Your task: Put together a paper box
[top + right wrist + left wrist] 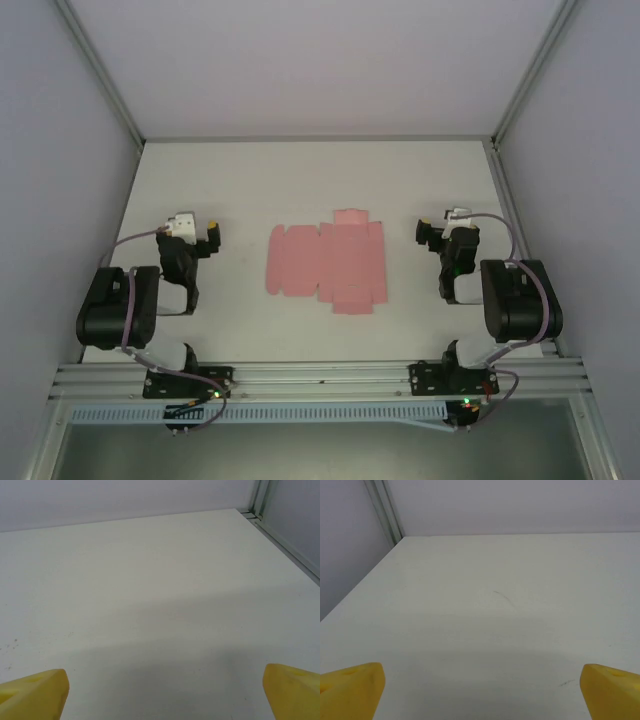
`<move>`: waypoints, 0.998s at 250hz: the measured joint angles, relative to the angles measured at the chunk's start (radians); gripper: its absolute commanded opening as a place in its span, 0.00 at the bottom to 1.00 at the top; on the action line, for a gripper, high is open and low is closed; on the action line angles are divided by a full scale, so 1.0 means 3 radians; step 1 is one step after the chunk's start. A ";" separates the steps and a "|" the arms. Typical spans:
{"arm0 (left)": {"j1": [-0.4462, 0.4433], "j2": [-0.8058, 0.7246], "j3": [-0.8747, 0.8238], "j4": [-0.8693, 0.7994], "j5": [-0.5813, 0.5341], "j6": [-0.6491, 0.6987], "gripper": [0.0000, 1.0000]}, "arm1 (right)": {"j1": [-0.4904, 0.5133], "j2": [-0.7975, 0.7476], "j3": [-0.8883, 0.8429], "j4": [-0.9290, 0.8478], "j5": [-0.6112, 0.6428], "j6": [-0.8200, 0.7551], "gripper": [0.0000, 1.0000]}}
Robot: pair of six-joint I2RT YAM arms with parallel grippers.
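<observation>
Top view: your paper box (327, 262) lies at the centre of the frame on the white table (300, 180). It is a flat die-cut sheet, pale pink, not yet folded up. The outline is wider than it is deep. The left portion is a plain panel with small rounded lobes along its upper edge. The right portion is broken into panels by faint crease lines. One square tab sticks out toward the top of the frame and another toward the bottom. The sheet looks flush with the surface, and you can see no lifted edges from this height.

Your left gripper (213, 234) sits left of the sheet and your right gripper (424, 232) sits right of it. Both are well apart from the card, so the sheet lies between them, untouched.

Left wrist view: the left gripper (482, 692) has its jaws spread wide, with yellow fingertips (352, 692) in the two lower corners of the frame. Bare table lies between them, and a faint dark scuff (502, 596) shows near the middle. A metal frame post (384, 510) stands at upper left.

Right wrist view: the right gripper (162, 692) is also spread wide, with yellow fingertips (35, 695) in the lower corners and nothing held. A few specks (10, 645) mark the table at the left edge.
</observation>
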 measured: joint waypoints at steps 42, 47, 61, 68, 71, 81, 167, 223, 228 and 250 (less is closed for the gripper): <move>0.0000 0.0000 0.0000 0.0000 0.0000 0.0000 1.00 | 0.0000 0.0000 0.0000 0.0000 0.0000 0.0000 1.00; 0.0000 0.0000 0.0000 0.0000 0.0000 0.0000 1.00 | 0.0000 0.0000 0.0000 0.0000 0.0000 0.0000 1.00; 0.0000 0.0000 0.0000 0.0000 0.0000 0.0000 1.00 | 0.0000 0.0000 0.0000 0.0000 0.0000 0.0000 1.00; 0.0000 0.0000 0.0000 0.0000 0.0000 0.0000 1.00 | 0.0000 0.0000 0.0000 0.0000 0.0000 0.0000 1.00; 0.0000 0.0000 0.0000 0.0000 0.0000 0.0000 1.00 | 0.0000 0.0000 0.0000 0.0000 0.0000 0.0000 1.00; 0.0000 0.0000 0.0000 0.0000 0.0000 0.0000 1.00 | 0.0000 0.0000 0.0000 0.0000 0.0000 0.0000 1.00; 0.0000 0.0000 0.0000 0.0000 0.0000 0.0000 1.00 | 0.0000 0.0000 0.0000 0.0000 0.0000 0.0000 1.00; 0.0000 0.0000 0.0000 0.0000 0.0014 0.0000 1.00 | 0.0000 0.0000 0.0000 0.0000 0.0000 0.0000 1.00; 0.0000 0.0000 0.0000 -0.0001 0.0028 0.0001 1.00 | 0.0000 0.0000 0.0000 0.0000 0.0000 0.0000 1.00; 0.0000 0.0000 0.0017 -0.0022 0.0130 0.0033 1.00 | 0.0000 0.0000 0.0000 0.0000 0.0000 0.0000 1.00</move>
